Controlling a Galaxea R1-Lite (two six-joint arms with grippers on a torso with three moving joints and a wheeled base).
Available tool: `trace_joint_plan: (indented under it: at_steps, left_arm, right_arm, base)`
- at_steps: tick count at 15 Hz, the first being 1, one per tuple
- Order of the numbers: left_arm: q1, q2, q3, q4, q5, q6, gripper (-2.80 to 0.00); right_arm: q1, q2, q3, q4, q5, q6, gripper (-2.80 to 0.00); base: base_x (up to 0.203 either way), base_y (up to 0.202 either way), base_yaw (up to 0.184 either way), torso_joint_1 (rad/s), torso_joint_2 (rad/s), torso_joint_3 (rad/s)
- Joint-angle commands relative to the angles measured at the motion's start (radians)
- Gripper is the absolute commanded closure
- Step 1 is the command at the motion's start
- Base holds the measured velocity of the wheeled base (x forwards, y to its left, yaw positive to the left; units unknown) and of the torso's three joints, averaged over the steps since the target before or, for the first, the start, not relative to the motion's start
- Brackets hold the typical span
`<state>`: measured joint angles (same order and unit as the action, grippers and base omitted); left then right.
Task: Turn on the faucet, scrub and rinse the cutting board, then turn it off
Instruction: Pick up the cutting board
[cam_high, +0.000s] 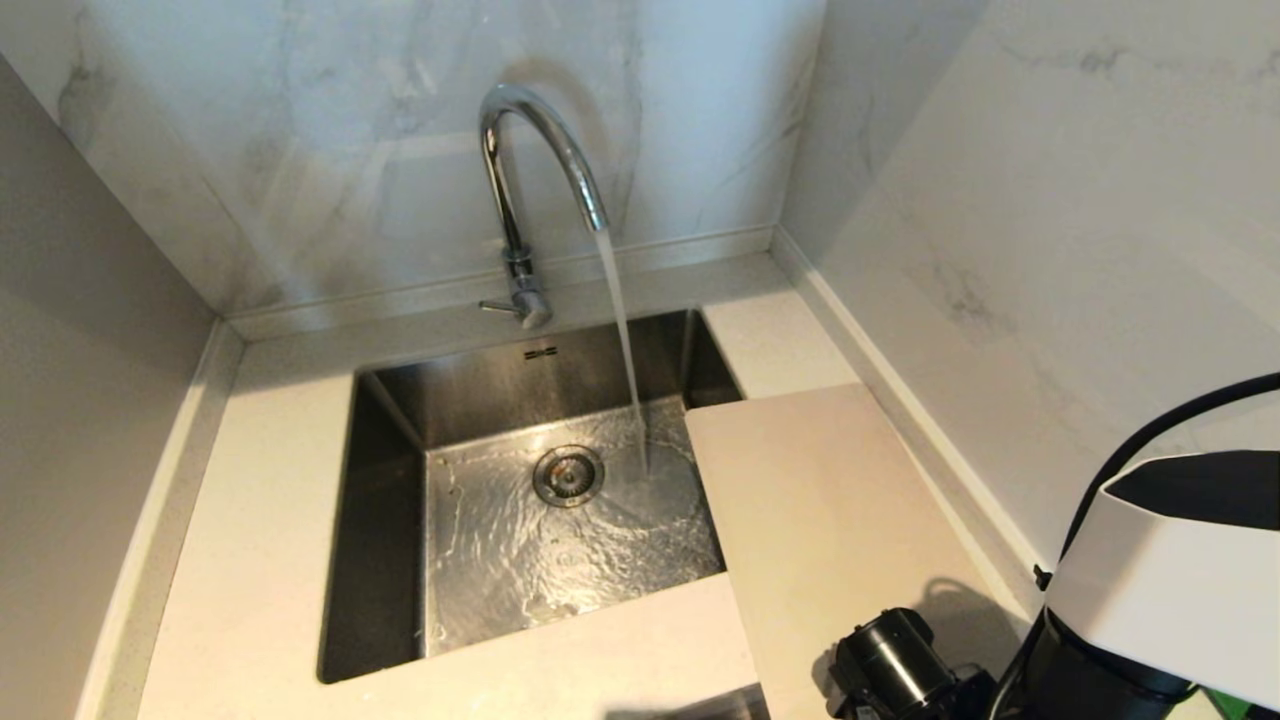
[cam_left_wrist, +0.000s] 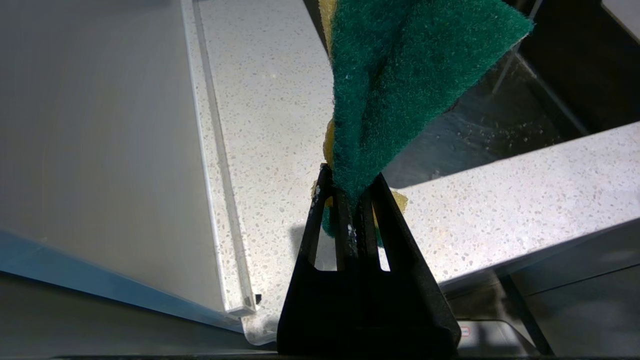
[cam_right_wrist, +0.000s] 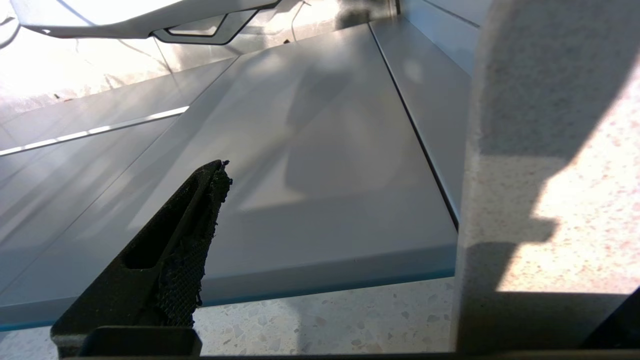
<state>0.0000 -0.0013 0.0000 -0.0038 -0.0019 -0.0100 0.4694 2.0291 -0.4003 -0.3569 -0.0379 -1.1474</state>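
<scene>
Faucet (cam_high: 520, 180) stands at the sink's (cam_high: 385, 520) far rim, about 12 o'clock – spout arches toward 3 o'clock and down, water running into the basin beside the drain (cam_high: 568, 475). Small lever (cam_high: 497, 306) sticks out at the base toward 9 o'clock.

Board (cam_high: 830, 520) lies flat on the desk (cam_high: 250, 560) at the sink's 3 o'clock side, its left edge overhanging the basin. Long axis runs 12 to 6 o'clock, near end hidden by the right arm (cam_high: 1160, 570) at 5 o'clock. Handle slot not visible, so can't tell which end it points.

Left gripper (cam_left_wrist: 350, 192) – fingers clenched on a sponge (cam_left_wrist: 400, 75), green scouring face out, yellow foam showing at the edges, held above the speckled desk near the sink corner. Not in the head view.

Right gripper (cam_right_wrist: 325, 210) – fingers released wide, nothing between them; only one finger (cam_right_wrist: 165, 255) shows, with grey cabinet panels (cam_right_wrist: 310, 165) beyond it, next to the desk edge (cam_right_wrist: 550, 200).
</scene>
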Motion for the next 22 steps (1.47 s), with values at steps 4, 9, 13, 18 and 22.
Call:
trace_joint_plan:
  at_steps: [4,9,13,18,22]
  left_arm:
    - [0.0,0.001,0.002,-0.001,0.0,-0.001,0.0]
    - [0.0,0.001,0.002,-0.001,0.0,-0.001,0.0]
    - [0.0,0.001,0.002,0.0,0.0,-0.001,0.0]
    - [0.0,0.001,0.002,-0.001,0.0,-0.001,0.0]
    - [0.0,0.001,0.002,-0.001,0.0,-0.001,0.0]
  right_arm:
    - [-0.003,-0.027,0.003,0.03,0.0,-0.047,-2.8]
    - [-0.001,-0.044,-0.011,0.069,-0.008,-0.072,-2.8]
    - [0.0,-0.05,-0.015,0.069,-0.037,-0.101,-2.8]
    - [0.023,-0.044,-0.02,0.066,-0.051,-0.103,-2.8]
    - [0.047,-0.033,-0.016,0.061,-0.08,-0.103,-2.8]
  base:
    - [0.0,0.0,0.0,0.0,0.0,0.0]
    - [0.0,0.0,0.0,0.0,0.0,0.0]
    - [0.0,0.0,0.0,0.0,0.0,0.0]
    - [0.0,0.0,0.0,0.0,0.0,0.0]
    - [0.0,0.0,0.0,0.0,0.0,0.0]
